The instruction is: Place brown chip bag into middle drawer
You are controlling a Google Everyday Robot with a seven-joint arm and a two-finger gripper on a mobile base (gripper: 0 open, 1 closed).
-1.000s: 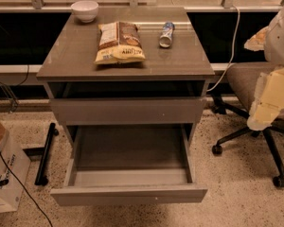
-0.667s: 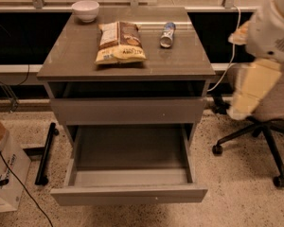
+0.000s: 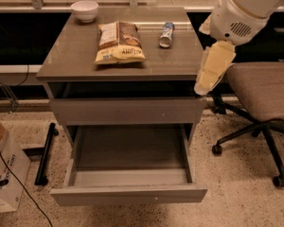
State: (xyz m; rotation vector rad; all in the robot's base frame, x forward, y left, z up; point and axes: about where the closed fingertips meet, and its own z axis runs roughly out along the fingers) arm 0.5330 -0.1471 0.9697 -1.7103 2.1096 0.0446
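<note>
We see the brown chip bag [image 3: 119, 42] lying flat on the cabinet top [image 3: 71, 56], just left of a small can [image 3: 166, 34]. The middle drawer [image 3: 128, 196] stands pulled out beneath 1 closed drawer front [image 3: 128, 110]. Our gripper [image 3: 203, 85] hangs beside the cabinet's right edge, apart from the bag; it is open.

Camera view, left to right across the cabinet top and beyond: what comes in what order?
White bowl → brown chip bag → blue-white can → gripper, hanging beside the cabinet at its right edge → office chair.
</note>
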